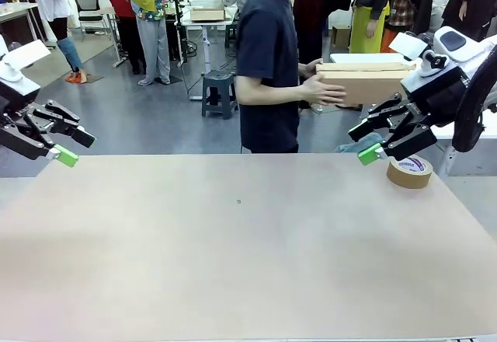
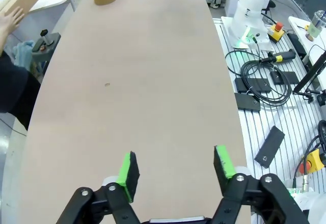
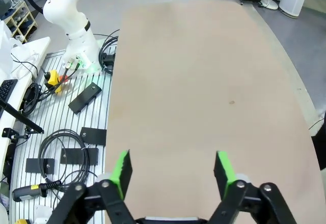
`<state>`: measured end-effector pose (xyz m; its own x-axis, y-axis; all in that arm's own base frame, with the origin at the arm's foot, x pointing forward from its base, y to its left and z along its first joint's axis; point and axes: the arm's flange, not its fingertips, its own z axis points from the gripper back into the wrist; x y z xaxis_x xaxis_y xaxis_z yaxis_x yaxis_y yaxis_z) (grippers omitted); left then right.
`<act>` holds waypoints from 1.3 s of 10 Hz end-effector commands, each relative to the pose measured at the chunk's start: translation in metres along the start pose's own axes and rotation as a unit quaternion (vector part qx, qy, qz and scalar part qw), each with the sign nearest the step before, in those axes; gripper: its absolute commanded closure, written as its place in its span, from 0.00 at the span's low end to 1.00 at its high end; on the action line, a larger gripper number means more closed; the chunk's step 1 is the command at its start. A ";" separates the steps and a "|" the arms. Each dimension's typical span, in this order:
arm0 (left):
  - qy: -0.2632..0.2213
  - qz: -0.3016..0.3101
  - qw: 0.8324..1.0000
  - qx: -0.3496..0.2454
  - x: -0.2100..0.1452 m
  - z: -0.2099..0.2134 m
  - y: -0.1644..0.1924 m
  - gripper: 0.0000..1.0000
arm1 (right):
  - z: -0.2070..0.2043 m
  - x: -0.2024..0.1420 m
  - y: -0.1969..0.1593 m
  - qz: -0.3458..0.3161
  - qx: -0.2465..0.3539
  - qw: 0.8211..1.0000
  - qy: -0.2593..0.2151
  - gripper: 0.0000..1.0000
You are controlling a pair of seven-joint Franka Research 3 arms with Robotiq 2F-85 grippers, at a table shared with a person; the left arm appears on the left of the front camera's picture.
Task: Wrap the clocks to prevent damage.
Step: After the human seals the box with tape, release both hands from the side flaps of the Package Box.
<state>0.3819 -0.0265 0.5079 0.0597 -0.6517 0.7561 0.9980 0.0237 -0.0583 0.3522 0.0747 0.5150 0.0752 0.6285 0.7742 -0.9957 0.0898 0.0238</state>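
Smooth tan table [image 1: 233, 264] bears a round tape roll [image 1: 409, 172]; left gripper [image 2: 175, 169] and right gripper [image 3: 173, 170] spread.

The table [image 1: 233, 256] has a smooth, matt tan top. The roll of tape [image 1: 409, 172] looks like brown paper tape with a printed white core. The box [image 1: 365, 82] in the person's hands [image 1: 326, 89] is plain matt cardboard. The grippers' pads [image 2: 224, 161] look like matt green rubber on black plastic fingers.
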 end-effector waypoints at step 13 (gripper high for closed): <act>0.007 -0.001 1.000 0.001 -0.001 0.001 0.000 0.00 | 0.000 0.000 0.001 0.000 0.003 1.000 -0.001 0.00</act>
<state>0.3822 -0.0252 0.5077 0.0568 -0.6629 0.7466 0.9982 0.0239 -0.0547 0.3507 0.0743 0.5148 0.0759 0.6252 0.7768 -0.9961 0.0835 0.0301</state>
